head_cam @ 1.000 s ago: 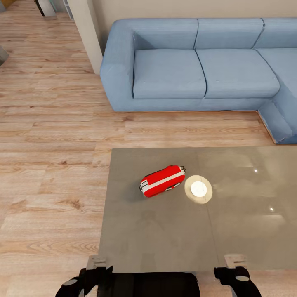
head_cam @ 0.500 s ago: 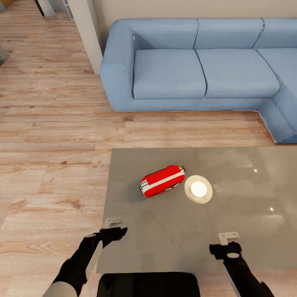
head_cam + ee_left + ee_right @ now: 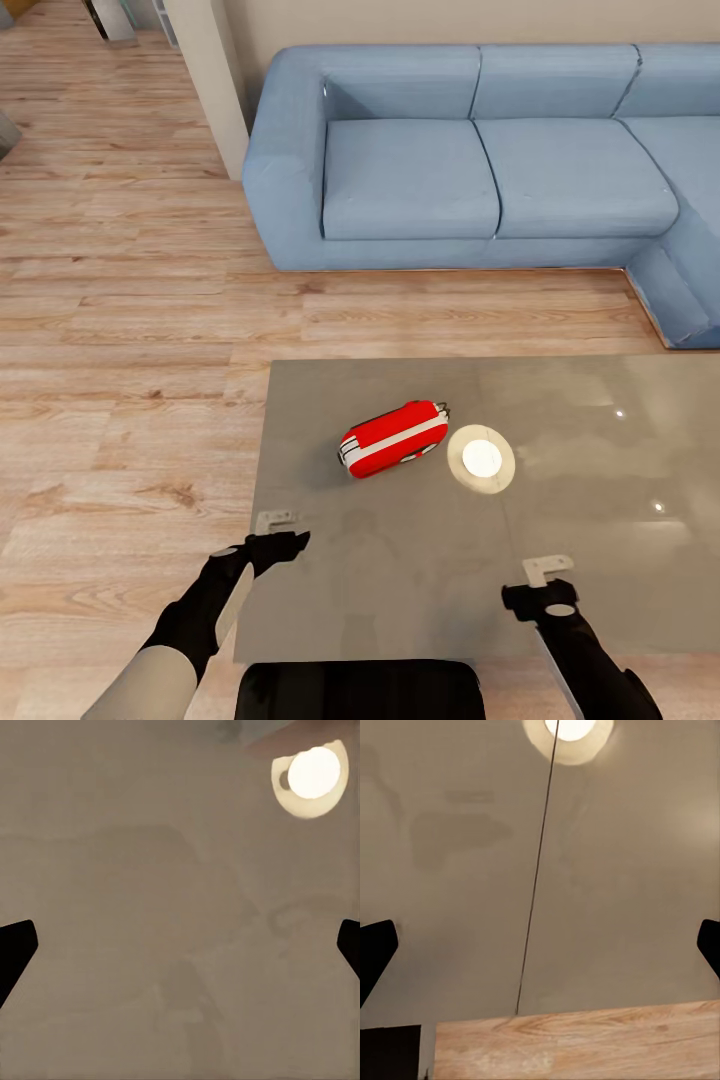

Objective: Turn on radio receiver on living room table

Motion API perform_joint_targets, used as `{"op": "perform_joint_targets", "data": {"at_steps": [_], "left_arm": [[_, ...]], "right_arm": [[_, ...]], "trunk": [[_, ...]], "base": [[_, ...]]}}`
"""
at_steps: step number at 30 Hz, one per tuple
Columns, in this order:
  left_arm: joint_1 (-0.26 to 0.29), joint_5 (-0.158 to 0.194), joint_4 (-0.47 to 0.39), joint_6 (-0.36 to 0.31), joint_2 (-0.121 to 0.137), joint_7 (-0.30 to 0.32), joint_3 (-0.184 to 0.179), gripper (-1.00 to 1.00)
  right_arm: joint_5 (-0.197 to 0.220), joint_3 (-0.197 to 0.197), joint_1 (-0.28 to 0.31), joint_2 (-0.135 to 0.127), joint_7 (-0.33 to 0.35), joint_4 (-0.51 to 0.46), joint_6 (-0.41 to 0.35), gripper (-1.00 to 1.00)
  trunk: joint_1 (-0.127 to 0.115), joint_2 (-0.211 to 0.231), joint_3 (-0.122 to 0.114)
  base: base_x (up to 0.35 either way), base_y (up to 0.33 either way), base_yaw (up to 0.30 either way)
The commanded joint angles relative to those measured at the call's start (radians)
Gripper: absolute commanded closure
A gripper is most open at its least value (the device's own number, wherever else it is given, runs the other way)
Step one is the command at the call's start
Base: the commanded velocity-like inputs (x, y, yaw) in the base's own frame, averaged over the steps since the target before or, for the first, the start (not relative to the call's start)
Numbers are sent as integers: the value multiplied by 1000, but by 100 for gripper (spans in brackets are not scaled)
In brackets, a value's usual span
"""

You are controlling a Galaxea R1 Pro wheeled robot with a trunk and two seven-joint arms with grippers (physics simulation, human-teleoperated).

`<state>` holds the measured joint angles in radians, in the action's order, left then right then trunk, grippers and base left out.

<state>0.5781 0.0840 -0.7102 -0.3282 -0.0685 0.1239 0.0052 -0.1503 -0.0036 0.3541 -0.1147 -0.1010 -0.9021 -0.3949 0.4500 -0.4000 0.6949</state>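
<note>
At the bottom of the head frame both arms reach over the near edge of the worktop (image 3: 400,590). The left gripper (image 3: 276,524) sits lower left, the right gripper (image 3: 546,570) lower right; each wrist view shows dark fingertips at opposite frame edges, so both jaws stand wide open and hold nothing. Neither touches anything yet, so I judge the reach barely begun and the switching-on wholly undone. Mid-frame, the red radio receiver (image 3: 392,439) lies tilted on the worktop, just beside a round white-glowing disc (image 3: 481,459). Its dial and any switch are too small to make out. Beyond, the blue sofa (image 3: 470,160) is cut off at the right.
</note>
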Motion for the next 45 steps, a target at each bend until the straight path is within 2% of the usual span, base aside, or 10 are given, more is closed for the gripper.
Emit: {"op": "perform_joint_targets", "data": {"at_steps": [1, 9, 27, 31, 33, 38, 43, 45], "left_arm": [[0, 0, 0, 0, 0, 0, 0, -100], [0, -1, 7, 0, 0, 0, 0, -100], [0, -3, 9, 0, -2, -1, 0, -100], [0, -3, 10, 0, -3, -1, 0, -100], [0, -3, 10, 0, -3, -1, 1, -100], [0, -3, 11, 0, -4, -1, 1, -100], [0, -4, 9, 0, -7, -1, 0, -100], [0, -5, 10, -1, -15, -1, -1, -100]], "right_arm": [[0, 0, 0, 0, 4, 0, 0, -100], [-1, 1, 0, 0, 71, 0, -7, -100], [-9, 2, 11, 0, 82, -36, -12, -100], [-66, 2, 82, -1, 84, -70, -102, -100], [-97, 2, 159, 0, 97, -79, -180, -100], [-108, 2, 246, 0, 114, -83, -211, -100], [-111, 2, 283, 0, 130, -98, -220, -100], [-120, 25, 299, -1, 148, -110, -264, -100]], "trunk": [[0, 0, 0], [0, 0, 0], [0, 0, 0], [0, 0, 0], [0, 0, 0], [0, 0, 0], [0, 0, 0], [0, 0, 0]], "base": [[0, 0, 0], [0, 0, 0], [0, 0, 0], [0, 0, 0], [0, 0, 0], [0, 0, 0], [0, 0, 0], [0, 0, 0]]}}
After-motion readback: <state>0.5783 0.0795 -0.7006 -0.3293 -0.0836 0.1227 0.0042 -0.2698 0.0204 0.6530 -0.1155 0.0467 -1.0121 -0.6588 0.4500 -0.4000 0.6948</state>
